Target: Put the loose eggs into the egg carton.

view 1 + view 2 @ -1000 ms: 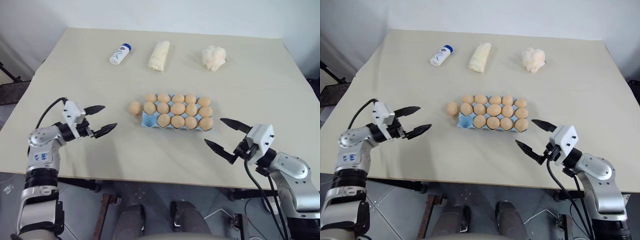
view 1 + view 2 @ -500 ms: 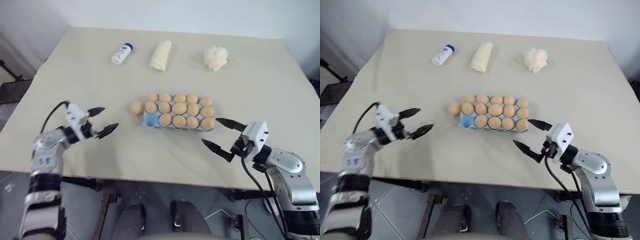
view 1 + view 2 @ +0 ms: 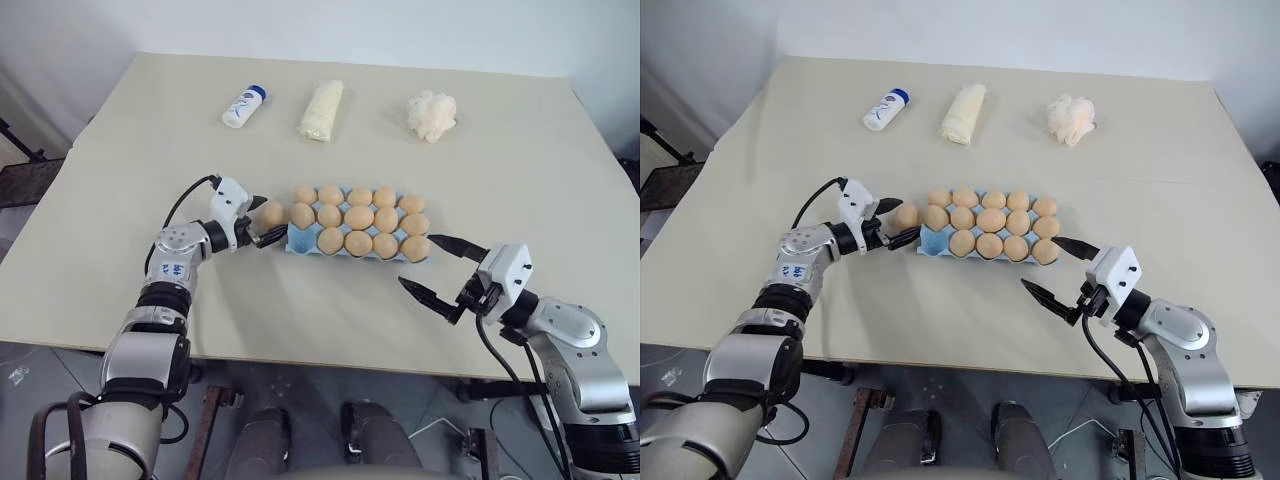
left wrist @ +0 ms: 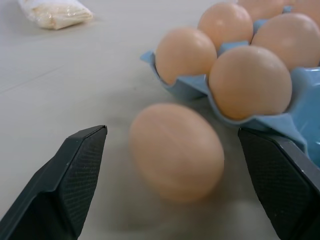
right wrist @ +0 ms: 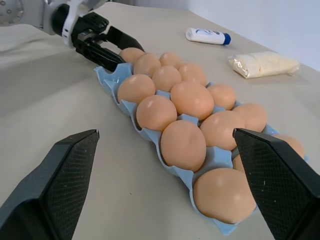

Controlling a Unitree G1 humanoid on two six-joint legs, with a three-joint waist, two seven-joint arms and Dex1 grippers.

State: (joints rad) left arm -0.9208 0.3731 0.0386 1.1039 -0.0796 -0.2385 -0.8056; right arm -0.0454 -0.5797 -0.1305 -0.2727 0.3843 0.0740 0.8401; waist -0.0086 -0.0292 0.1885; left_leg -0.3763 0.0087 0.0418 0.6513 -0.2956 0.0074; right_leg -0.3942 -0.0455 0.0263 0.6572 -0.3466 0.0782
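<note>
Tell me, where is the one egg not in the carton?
The loose egg lies on the table just off the egg carton's left end, between the left end effector's open fingers.

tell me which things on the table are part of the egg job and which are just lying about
Part of the job:
- tan oval loose egg on the table, between the open fingers of the left hand
- light-blue moulded egg carton, one front-corner cup empty

Just lying about:
- small white bottle with blue cap
- pale yellow oblong packet
- white fluffy wad

Left gripper (image 3: 264,223) stands open around one loose egg (image 3: 270,213) on the table (image 3: 150,130), just beside the blue egg carton (image 3: 300,240). Right gripper (image 3: 432,268) hangs open near the carton's other end.
</note>
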